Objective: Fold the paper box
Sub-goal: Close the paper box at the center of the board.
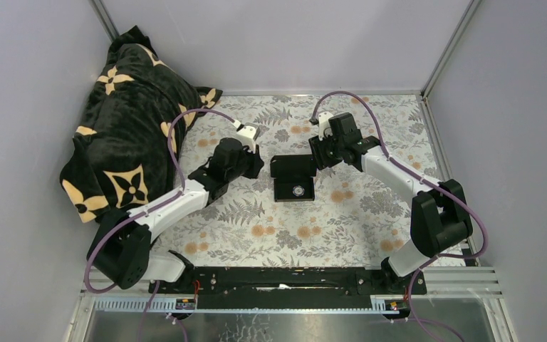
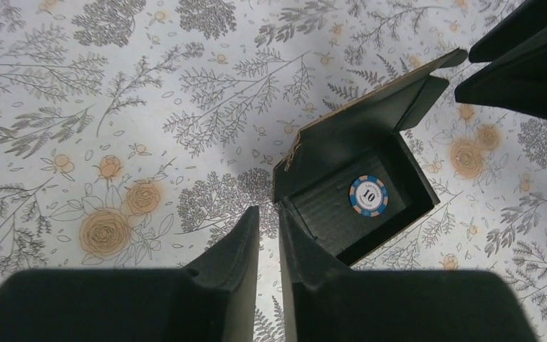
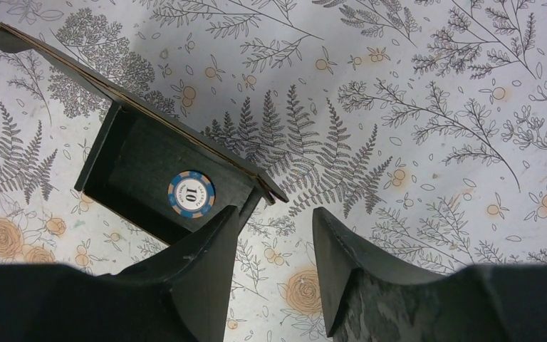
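At far left, heaped against the side wall: a black plush blanket with cream flower motifs [image 1: 124, 128], spilling onto a pale tablecloth printed with grey ferns and orange blossoms [image 1: 256, 228].

Next rightward, the left gripper [image 1: 258, 165], black and two-fingered, on a white arm with a purple cable. Reaches in well above the cloth, just left of the box. From its own wrist camera [image 2: 268, 217]: fingers set close, only a narrow slit between them, printed cloth showing through that slit, nothing clamped. Finger on the picture's right [image 2: 306, 249] overlapping the box's near corner in that view; touching or not, cannot tell.

At the middle of the table, between both grippers: a small rectangular box of plain matte black card [image 1: 285, 187]. Stands open on the cloth, lid flap [image 2: 342, 139] raised along the far side, brown card edge visible along its rim, small tabs at its ends. Inside, flat on the box floor: a round blue-and-tan poker chip marked 10 [image 2: 368, 195].

Right of the box, the right gripper [image 1: 318, 157], close by the lid's right end. From its wrist camera [image 3: 274, 217]: fingers spread well apart, bare cloth in the gap, holding nothing. Finger on the picture's left [image 3: 206, 271] crossing in front of the box's corner, lid tip just above the gap.
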`<state>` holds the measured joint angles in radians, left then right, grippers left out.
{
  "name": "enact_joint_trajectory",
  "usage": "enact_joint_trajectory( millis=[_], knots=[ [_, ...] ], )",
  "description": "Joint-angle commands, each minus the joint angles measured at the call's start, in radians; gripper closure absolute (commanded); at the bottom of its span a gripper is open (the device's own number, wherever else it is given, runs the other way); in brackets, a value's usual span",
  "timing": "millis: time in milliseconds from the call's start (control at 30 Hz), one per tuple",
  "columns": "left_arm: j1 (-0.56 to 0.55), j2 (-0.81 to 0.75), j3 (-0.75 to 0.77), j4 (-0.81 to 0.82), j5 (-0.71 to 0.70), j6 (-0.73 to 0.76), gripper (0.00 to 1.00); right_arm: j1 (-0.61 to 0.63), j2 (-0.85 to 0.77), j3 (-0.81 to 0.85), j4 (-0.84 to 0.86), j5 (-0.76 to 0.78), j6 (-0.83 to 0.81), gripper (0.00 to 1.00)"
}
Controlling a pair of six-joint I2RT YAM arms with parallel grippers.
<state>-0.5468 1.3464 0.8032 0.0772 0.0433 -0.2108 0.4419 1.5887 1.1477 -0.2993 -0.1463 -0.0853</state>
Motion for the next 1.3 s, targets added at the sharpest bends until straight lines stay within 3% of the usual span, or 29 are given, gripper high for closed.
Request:
enact_joint_trajectory(
  millis=[0,33,67,233,333,367,433,500,567,733,800,833,867,933,967,1000,1267],
  knots=[
    [0.015,0.025,0.001,0.07,0.077,0.024,0.81,-0.008,0.006,0.047,0.038,-0.04,-0.022,0.5],
    [0.016,0.03,0.001,0.073,0.083,0.024,0.93,-0.008,0.009,0.049,0.039,-0.043,-0.023,0.5],
    [0.017,0.033,0.002,0.074,0.083,0.022,0.97,-0.008,0.01,0.049,0.039,-0.046,-0.024,0.5],
    [0.019,0.039,0.006,0.078,0.101,0.019,0.96,-0.009,0.016,0.047,0.047,-0.058,-0.024,0.51],
    [0.026,0.037,0.005,0.085,0.119,0.014,0.89,-0.009,0.022,0.05,0.047,-0.058,-0.024,0.5],
    [0.027,0.036,0.006,0.086,0.124,0.014,0.97,-0.008,0.022,0.05,0.046,-0.058,-0.024,0.5],
    [0.03,0.027,0.0,0.09,0.113,0.007,1.0,-0.008,0.021,0.049,0.045,-0.059,-0.024,0.5],
    [0.034,0.015,-0.002,0.09,0.126,0.003,0.91,-0.008,0.011,0.047,0.042,-0.066,-0.024,0.5],
    [0.035,0.0,-0.004,0.09,0.132,-0.001,0.9,-0.008,0.003,0.04,0.056,-0.071,-0.021,0.5],
    [0.038,-0.036,0.019,0.05,0.139,-0.025,0.44,-0.008,-0.013,0.061,0.02,-0.075,-0.013,0.47],
    [0.038,-0.077,0.014,0.039,0.14,-0.047,0.31,-0.008,-0.043,0.06,0.004,-0.071,0.01,0.43],
    [0.038,-0.101,0.01,0.038,0.14,-0.059,0.22,-0.008,-0.064,0.061,-0.005,-0.07,0.019,0.41],
    [0.038,-0.129,0.004,0.039,0.142,-0.072,0.04,-0.008,-0.086,0.06,-0.014,-0.07,0.033,0.39],
    [0.038,-0.169,0.009,0.022,0.155,-0.091,0.01,-0.008,-0.135,0.064,-0.033,-0.067,0.061,0.27],
    [0.038,-0.182,0.017,0.006,0.159,-0.102,0.01,-0.008,-0.16,0.06,-0.034,-0.067,0.075,0.05],
    [0.038,-0.196,0.027,-0.014,0.17,-0.112,0.01,-0.008,-0.188,0.059,-0.043,-0.067,0.079,0.01],
    [0.038,-0.24,0.087,-0.064,0.233,-0.278,0.01,-0.008,-0.333,0.084,-0.12,-0.007,0.301,0.0]
  ],
)
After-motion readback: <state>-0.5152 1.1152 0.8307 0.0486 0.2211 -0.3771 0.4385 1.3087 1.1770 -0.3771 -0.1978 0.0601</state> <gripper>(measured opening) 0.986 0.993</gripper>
